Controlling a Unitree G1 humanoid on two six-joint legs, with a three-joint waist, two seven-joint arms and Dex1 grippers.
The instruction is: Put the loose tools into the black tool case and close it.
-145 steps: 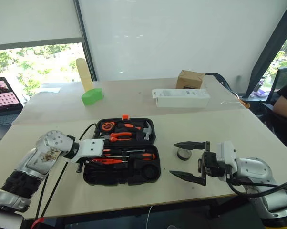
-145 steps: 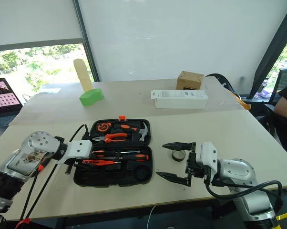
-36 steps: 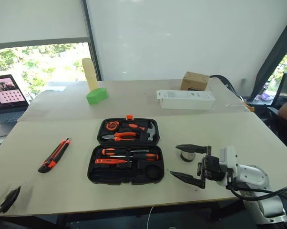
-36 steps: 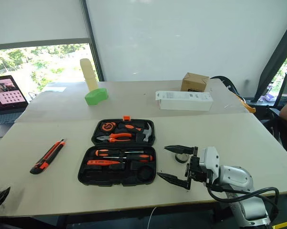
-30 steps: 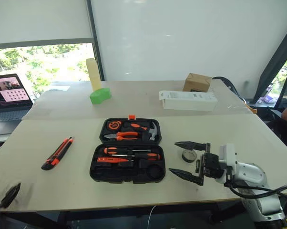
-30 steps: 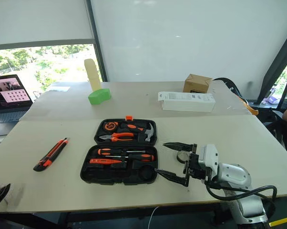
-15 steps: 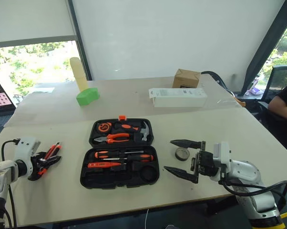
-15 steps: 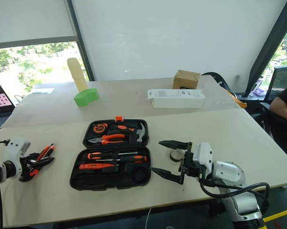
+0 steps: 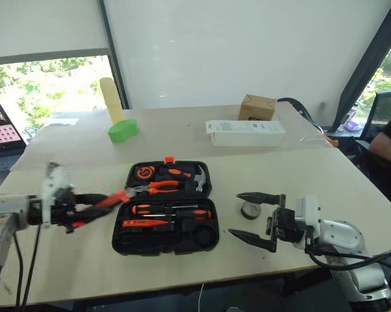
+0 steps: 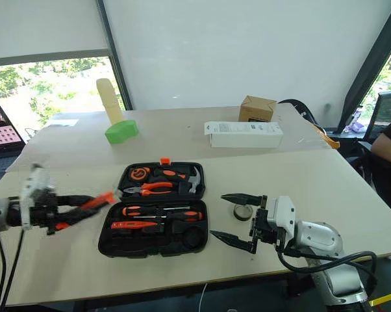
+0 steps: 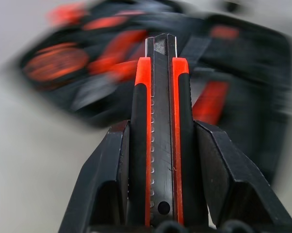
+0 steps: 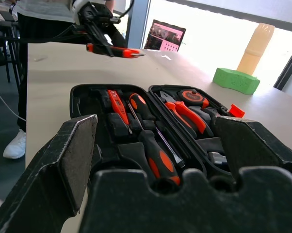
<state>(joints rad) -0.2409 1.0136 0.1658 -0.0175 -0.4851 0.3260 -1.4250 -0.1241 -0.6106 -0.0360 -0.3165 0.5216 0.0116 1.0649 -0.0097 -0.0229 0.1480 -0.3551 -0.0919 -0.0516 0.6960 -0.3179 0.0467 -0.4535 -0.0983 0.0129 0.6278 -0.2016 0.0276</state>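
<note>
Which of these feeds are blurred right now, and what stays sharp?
Left wrist view: utility knife crisp between the left gripper fingers, black tool case behind smeared by motion. Left eye view: that arm streaked, tape roll and right gripper sharp. Right wrist view: case sharp, window bright.

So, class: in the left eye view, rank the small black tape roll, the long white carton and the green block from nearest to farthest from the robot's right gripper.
1. Small black tape roll, just beside the right gripper.
2. Long white carton, farther back on the table.
3. Green block, far back on the left.
</note>
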